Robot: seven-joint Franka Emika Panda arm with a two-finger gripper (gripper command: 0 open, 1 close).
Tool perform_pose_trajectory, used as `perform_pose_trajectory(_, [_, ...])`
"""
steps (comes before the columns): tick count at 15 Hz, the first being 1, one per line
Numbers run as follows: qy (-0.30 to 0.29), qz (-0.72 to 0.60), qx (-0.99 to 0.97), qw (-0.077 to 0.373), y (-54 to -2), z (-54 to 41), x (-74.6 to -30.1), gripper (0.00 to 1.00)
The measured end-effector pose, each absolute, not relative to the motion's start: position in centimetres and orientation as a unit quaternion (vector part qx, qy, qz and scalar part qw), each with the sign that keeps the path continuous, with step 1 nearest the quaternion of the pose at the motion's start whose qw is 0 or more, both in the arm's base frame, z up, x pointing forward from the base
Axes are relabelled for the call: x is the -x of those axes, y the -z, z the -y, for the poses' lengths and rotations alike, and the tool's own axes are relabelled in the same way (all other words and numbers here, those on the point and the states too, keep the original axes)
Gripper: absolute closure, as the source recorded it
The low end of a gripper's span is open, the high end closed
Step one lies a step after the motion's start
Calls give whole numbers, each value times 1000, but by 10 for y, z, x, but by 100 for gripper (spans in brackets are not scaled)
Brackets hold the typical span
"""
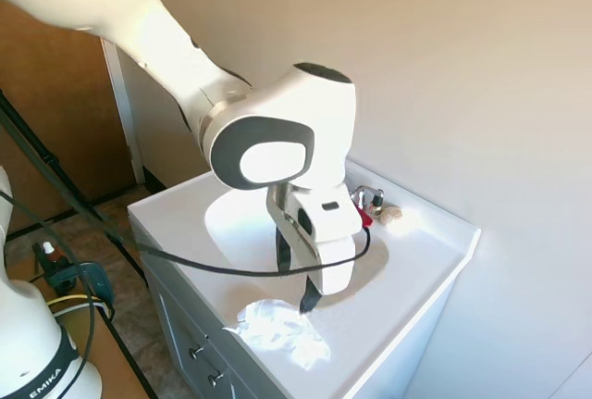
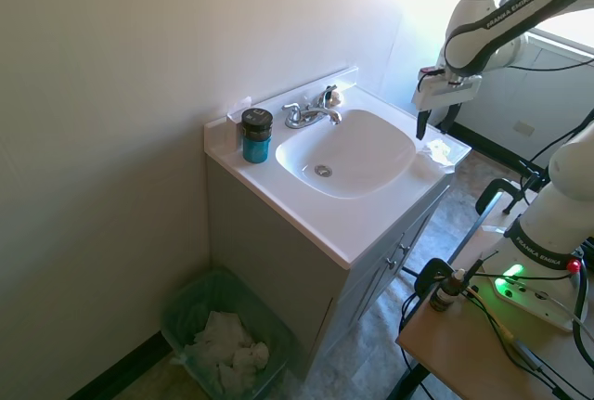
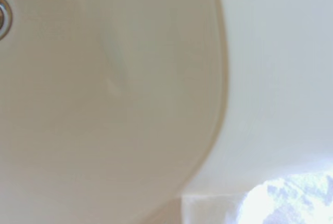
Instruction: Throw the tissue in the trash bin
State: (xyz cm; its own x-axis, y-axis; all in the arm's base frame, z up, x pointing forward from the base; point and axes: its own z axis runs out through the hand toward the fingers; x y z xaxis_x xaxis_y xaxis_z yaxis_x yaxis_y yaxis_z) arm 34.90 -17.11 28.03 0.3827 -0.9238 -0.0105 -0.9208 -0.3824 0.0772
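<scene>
The tissue [image 1: 282, 330] lies crumpled and white on the vanity counter's front corner, beside the sink basin [image 1: 242, 218]; it also shows as the tissue [image 2: 438, 151] and as a bright patch, the tissue [image 3: 291, 200], in the wrist view. My gripper [image 1: 307, 302] hangs just above the tissue's basin-side edge, pointing down, also seen as the gripper [image 2: 422, 129]. Nothing appears to be held. The trash bin [image 2: 186, 293] stands on the floor at the vanity's far end, lined with green plastic and holding white paper.
A chrome faucet [image 2: 311, 114] and a small beige lump [image 1: 390, 215] sit at the back of the counter by the wall. A dark-lidded teal jar [image 2: 256, 135] stands at the counter's bin-side back corner. A wooden table [image 2: 464, 354] with gear stands near the vanity front.
</scene>
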Motion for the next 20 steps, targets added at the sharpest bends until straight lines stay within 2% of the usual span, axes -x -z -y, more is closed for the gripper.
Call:
perform_pose_trajectory(7, [44, 573, -818, 28, -241, 198, -336, 0])
perform_pose_trajectory(8, [46, 573, -818, 27, -238, 200, -334, 100])
perform_pose_trajectory(20, [45, 568, -822, 12, -234, 191, -341, 100])
